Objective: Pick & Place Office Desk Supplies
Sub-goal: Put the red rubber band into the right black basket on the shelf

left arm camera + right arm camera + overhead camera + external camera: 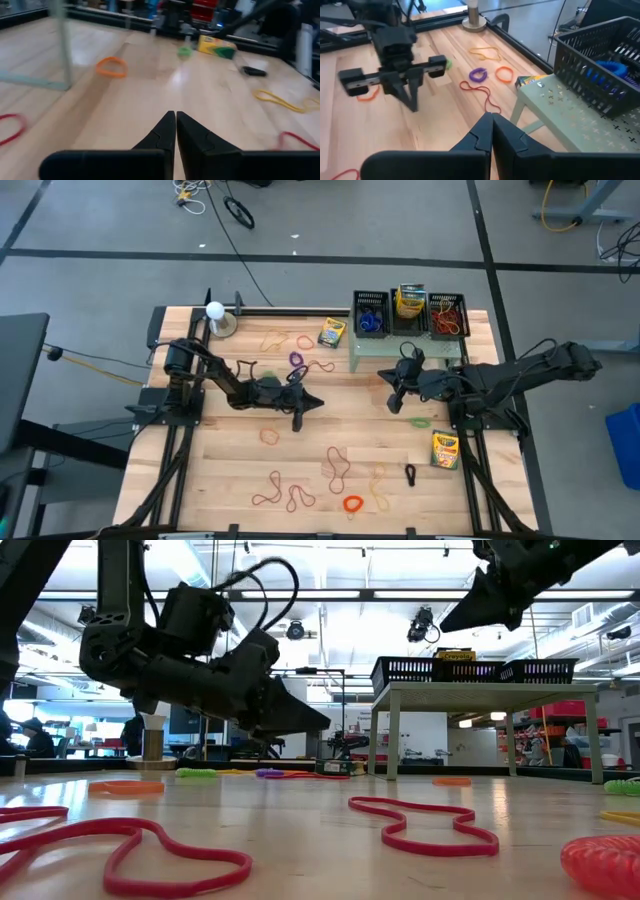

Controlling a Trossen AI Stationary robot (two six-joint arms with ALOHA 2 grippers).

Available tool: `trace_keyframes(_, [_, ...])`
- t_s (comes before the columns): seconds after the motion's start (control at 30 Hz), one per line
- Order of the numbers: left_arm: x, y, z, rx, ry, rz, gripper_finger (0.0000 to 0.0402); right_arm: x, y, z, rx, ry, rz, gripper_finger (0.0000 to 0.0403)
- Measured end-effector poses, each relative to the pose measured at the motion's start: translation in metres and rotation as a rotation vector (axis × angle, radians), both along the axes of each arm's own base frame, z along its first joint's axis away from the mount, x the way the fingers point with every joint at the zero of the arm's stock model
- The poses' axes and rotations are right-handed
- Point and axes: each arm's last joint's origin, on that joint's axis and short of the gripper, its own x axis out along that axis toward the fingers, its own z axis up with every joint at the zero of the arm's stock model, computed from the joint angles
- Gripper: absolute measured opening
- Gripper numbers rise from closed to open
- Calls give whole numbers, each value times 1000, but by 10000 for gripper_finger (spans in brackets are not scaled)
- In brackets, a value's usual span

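Foreground: red rubber-band loops (420,823) lying on pale wooden plank desk (230,470)
Room: grey floor, cables
Left gripper (297,420): closed, empty, mid-desk
Right gripper (394,404): closed, empty
Supplies: yellow-and-green crayon box (445,450), print unreadable

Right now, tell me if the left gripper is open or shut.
Shut and empty: the left gripper shows its fingers pressed together above bare table.

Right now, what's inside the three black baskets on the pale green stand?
Left basket: blue coiled rings. Middle basket: a crayon box. Right basket: red and orange rubber bands. Anything beneath those is hidden.
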Motion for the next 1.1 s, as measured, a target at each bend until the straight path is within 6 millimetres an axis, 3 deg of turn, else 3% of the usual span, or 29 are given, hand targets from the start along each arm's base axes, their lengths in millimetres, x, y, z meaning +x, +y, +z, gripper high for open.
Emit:
trace_keyframes(0.57, [-5, -39, 5, -41, 44, -129, 7, 0, 0, -1, 1, -1, 0, 11])
trace_keyframes(0.83, [-22, -65, 21, 2, 207, -118, 12, 0, 0, -1, 1, -1, 0, 11])
trace_keyframes(1.1, [-44, -90, 18, -165, 395, -126, 7, 0, 0, -1, 2, -1, 1, 11])
